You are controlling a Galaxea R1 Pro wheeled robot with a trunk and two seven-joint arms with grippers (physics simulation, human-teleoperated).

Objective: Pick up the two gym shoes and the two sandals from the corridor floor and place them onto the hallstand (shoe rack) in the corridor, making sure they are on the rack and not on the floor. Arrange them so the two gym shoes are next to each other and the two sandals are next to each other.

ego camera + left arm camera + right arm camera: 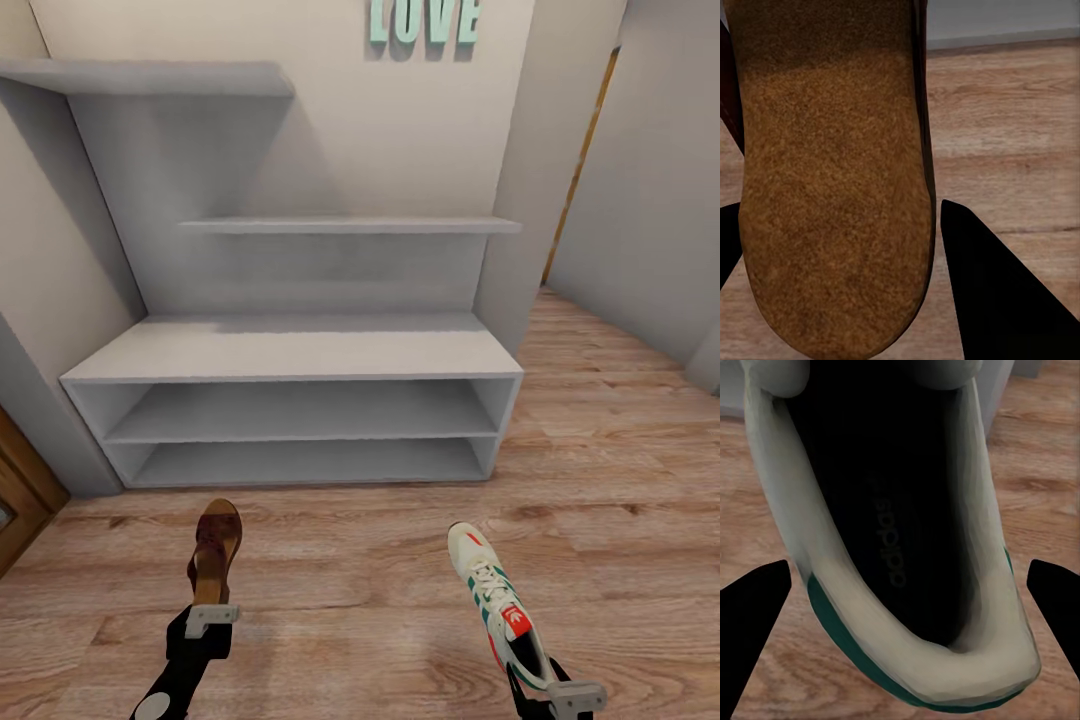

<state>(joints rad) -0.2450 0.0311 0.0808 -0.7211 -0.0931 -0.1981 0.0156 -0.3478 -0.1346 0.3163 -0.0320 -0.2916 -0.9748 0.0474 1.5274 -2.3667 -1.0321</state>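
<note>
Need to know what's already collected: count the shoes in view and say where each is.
2. One sandal is held by the left gripper and one gym shoe by the right gripper, both before the hallstand. The other two shoes may be out of frame.

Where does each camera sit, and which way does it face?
Head view: high on the robot, facing down at the pale-grey hallstand; both arms show, left tool, right tool.
Left wrist view: along its fingers, facing the brown sandal's tan sole.
Right wrist view: facing into the white gym shoe.
All share the wood floor.
</note>
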